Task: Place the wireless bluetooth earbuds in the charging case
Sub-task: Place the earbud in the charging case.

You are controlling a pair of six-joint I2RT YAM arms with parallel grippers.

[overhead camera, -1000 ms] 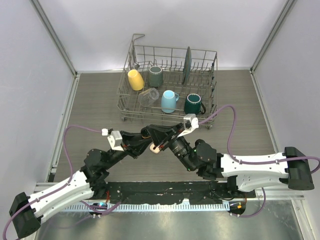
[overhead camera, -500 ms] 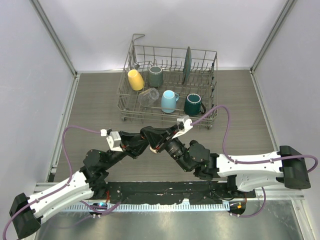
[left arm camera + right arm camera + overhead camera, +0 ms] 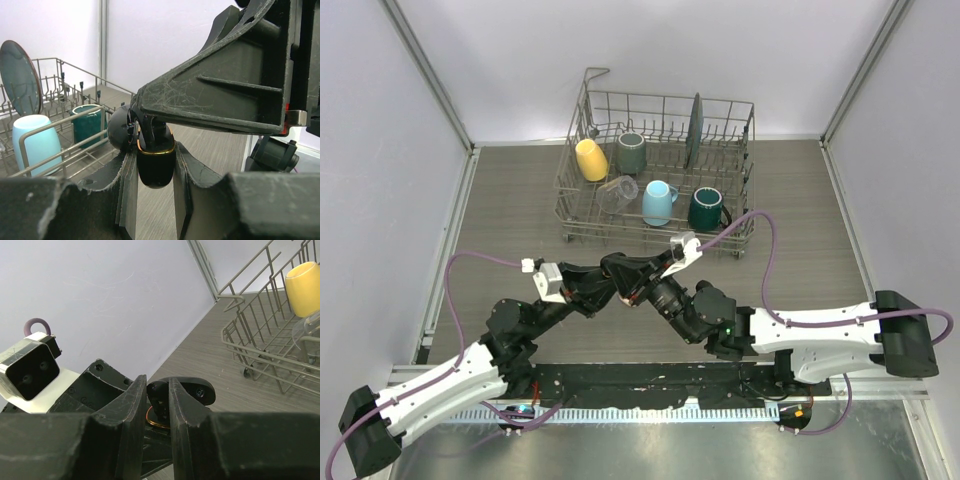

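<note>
My left gripper is shut on the black charging case, which has a gold rim and stands open with its lid tipped back. My right gripper is shut on a black earbud and holds it right at the case's gold-rimmed mouth. Its fingers reach over the case from above. In the top view the two grippers meet in mid-table, the left gripper against the right gripper, and the case and earbud are hidden between them.
A wire dish rack stands just behind the grippers. It holds a yellow mug, a grey-green mug, a clear glass, a light blue mug, a dark teal mug and an upright plate.
The right arm has shifted left and a little forward, bringing its gripper tighter against the left gripper. The left arm has stayed in place. Both grippers remain shut.
</note>
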